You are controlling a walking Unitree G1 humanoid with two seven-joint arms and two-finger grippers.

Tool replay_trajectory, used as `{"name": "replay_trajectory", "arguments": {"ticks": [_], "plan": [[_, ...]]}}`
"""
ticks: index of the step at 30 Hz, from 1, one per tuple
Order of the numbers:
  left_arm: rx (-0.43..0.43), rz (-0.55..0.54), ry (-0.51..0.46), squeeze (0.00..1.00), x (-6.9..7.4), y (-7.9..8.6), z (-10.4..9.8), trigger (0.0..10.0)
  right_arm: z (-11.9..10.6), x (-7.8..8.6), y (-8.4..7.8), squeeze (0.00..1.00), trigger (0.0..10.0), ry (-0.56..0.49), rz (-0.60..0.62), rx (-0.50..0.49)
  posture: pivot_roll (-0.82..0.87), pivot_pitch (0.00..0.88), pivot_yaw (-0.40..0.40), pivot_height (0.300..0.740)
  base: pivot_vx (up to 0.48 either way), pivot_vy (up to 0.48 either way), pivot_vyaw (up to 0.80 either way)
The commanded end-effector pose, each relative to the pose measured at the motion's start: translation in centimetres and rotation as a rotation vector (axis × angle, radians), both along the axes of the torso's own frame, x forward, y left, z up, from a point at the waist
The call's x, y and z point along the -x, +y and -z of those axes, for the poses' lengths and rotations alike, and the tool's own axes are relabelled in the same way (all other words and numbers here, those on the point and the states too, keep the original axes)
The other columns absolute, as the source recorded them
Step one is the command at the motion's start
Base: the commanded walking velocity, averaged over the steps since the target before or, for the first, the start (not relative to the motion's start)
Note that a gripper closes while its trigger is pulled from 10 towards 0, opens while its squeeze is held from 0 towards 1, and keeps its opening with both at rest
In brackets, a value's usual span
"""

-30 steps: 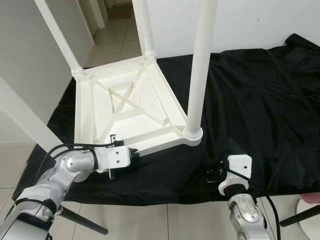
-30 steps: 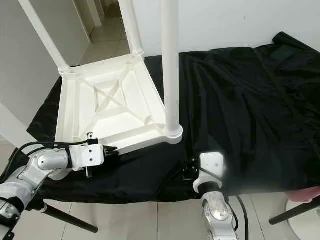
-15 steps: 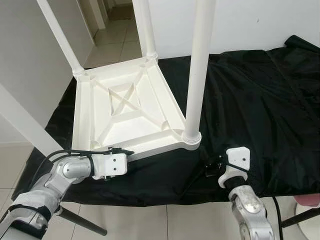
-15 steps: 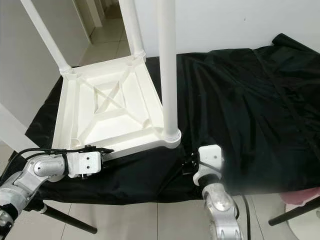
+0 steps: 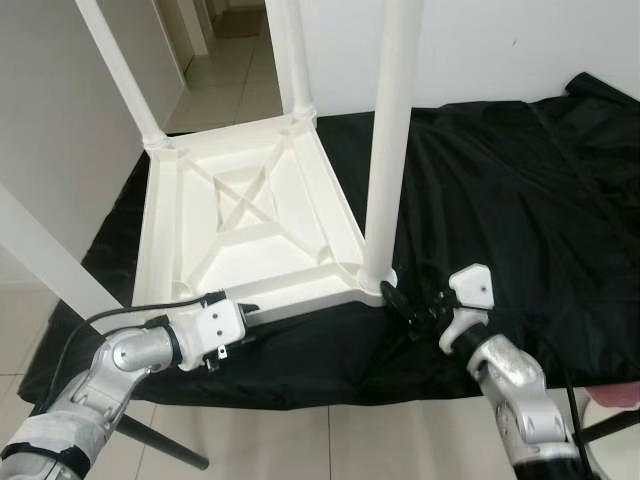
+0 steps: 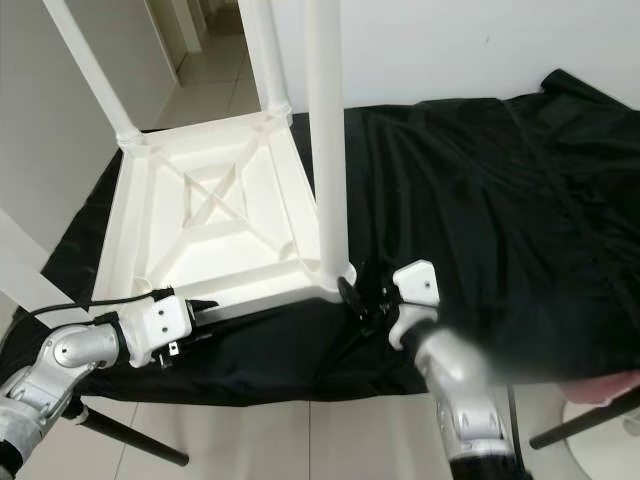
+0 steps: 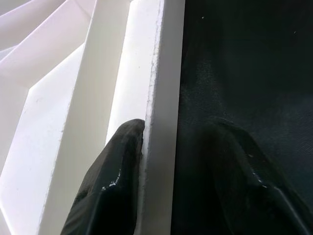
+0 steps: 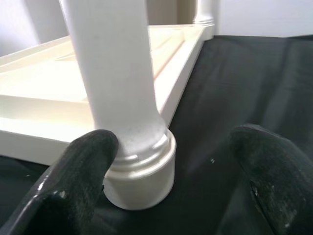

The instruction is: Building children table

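At the near edge of the counter (image 5: 560, 240), which has a black cloth over it, both arms reach in. The left hand (image 5: 243, 318) straddles the near rim of the little white table (image 5: 250, 215). One finger (image 7: 115, 181) sits inside the rim and the other finger sits outside on the cloth, with a gap between it and the plastic. This hand does not grip the table yet.

The right hand (image 5: 405, 305) is at the near corner of the table, by the bottom of the near leg (image 5: 385, 150). Its fingers (image 8: 83, 176) are spread wide. One touches the round socket where the leg goes in, and the other is off to the side. It holds nothing yet. It looks ready to close on the leg, maybe to push or twist it tight.

The table lies upside down toward the counter's left end, with its legs pointing up. Two more legs stand at the far corners.
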State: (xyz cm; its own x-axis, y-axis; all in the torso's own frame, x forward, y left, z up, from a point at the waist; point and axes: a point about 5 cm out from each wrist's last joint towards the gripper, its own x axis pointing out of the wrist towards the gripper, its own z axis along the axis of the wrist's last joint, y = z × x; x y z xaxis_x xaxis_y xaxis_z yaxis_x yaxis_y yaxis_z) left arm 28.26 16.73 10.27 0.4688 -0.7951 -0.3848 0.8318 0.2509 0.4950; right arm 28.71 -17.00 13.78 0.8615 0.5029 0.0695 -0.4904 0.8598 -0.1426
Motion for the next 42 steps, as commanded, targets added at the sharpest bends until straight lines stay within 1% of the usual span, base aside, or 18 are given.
{"name": "replay_trajectory", "arguments": {"ticks": [1,2,3,5,8,10,12,13,14,15,16,17,18,20,25,28,32,42], "plan": [[-0.077,0.112,0.161,0.00,1.6,0.3,2.0,10.0,0.3,-0.2,0.9,0.00,10.0,0.021,-0.040,-0.018,-0.02,0.072,0.105,0.740,0.000,0.000,0.00],[-0.058,0.092,0.155,0.00,1.4,0.1,1.8,10.0,0.2,-0.7,1.0,0.00,10.0,0.032,-0.087,-0.009,-0.01,0.071,0.100,0.740,0.000,0.000,0.00],[-0.058,0.092,0.155,0.00,1.4,0.1,1.8,10.0,0.2,-0.7,1.0,0.00,10.0,0.032,-0.087,-0.009,-0.01,0.071,0.100,0.740,0.000,0.000,0.00],[0.015,0.042,0.148,0.00,1.1,-0.6,1.0,10.0,-0.1,-1.8,1.3,0.00,10.0,0.054,-0.168,0.001,-0.01,0.068,0.101,0.740,0.000,0.000,0.00],[0.068,0.012,0.159,0.00,1.1,-0.9,0.5,10.0,-0.3,-2.4,1.4,0.00,10.0,0.067,-0.222,0.017,0.00,0.066,0.101,0.740,0.000,0.000,0.00],[0.068,0.012,0.159,0.00,1.1,-0.9,0.5,10.0,-0.3,-2.4,1.4,0.00,10.0,0.067,-0.222,0.017,0.00,0.066,0.101,0.740,0.000,0.000,0.00],[0.099,-0.001,0.151,0.00,1.0,-1.1,0.2,10.0,-0.4,-2.7,1.4,0.00,10.0,0.071,-0.236,0.024,0.00,0.066,0.101,0.740,0.000,0.000,0.00],[0.134,-0.017,0.142,0.00,1.0,-1.3,-0.2,10.0,-0.5,-3.1,1.4,0.00,10.0,0.071,-0.255,0.032,0.01,0.062,0.098,0.740,0.000,0.000,0.00],[0.134,-0.017,0.142,0.00,1.0,-1.3,-0.2,10.0,-0.5,-3.1,1.4,0.00,10.0,0.071,-0.255,0.032,0.01,0.062,0.098,0.740,0.000,0.000,0.00],[0.178,-0.037,0.137,0.00,0.9,-1.6,-0.5,10.0,-0.6,-3.4,1.4,0.00,10.0,0.073,-0.270,0.036,0.01,0.062,0.098,0.740,0.000,0.000,0.00],[0.178,-0.037,0.137,0.00,0.9,-1.6,-0.5,10.0,-0.6,-3.4,1.4,0.00,10.0,0.073,-0.270,0.036,0.01,0.062,0.098,0.740,0.000,0.000,0.00],[0.224,-0.059,0.126,0.00,0.8,-1.9,-0.9,10.0,-0.6,-3.7,1.6,0.00,10.0,0.075,-0.281,0.037,0.02,0.059,0.093,0.740,0.000,0.000,0.00],[0.224,-0.059,0.126,0.00,0.8,-1.9,-0.9,10.0,-0.6,-3.7,1.6,0.00,10.0,0.075,-0.281,0.037,0.02,0.059,0.093,0.740,0.000,0.000,0.00],[0.288,-0.090,0.119,0.00,0.6,-2.3,-1.4,10.0,-0.7,-4.0,1.8,0.00,10.0,0.075,-0.299,0.038,0.02,0.059,0.093,0.740,0.000,0.000,0.00],[0.357,-0.112,0.142,0.00,0.5,-2.8,-2.0,10.0,-1.0,-4.7,2.2,0.00,10.0,0.067,-0.327,0.038,0.02,0.059,0.093,0.740,0.000,0.000,0.00],[0.361,-0.111,0.153,0.00,0.6,-2.8,-2.0,10.0,-1.1,-4.8,2.3,0.00,10.0,0.066,-0.334,0.040,0.02,0.059,0.093,0.740,0.000,0.000,0.00],[0.342,-0.099,0.191,0.00,1.1,-2.6,-1.5,10.0,-1.3,-4.7,2.3,0.00,10.0,0.065,-0.398,0.074,0.02,0.062,0.089,0.740,0.000,0.000,0.00],[0.274,-0.113,0.220,0.00,1.7,-1.9,-0.3,10.0,-1.1,-3.9,0.8,0.00,10.0,0.103,-0.484,0.116,0.01,0.065,0.094,0.740,0.000,0.000,0.00]]}}
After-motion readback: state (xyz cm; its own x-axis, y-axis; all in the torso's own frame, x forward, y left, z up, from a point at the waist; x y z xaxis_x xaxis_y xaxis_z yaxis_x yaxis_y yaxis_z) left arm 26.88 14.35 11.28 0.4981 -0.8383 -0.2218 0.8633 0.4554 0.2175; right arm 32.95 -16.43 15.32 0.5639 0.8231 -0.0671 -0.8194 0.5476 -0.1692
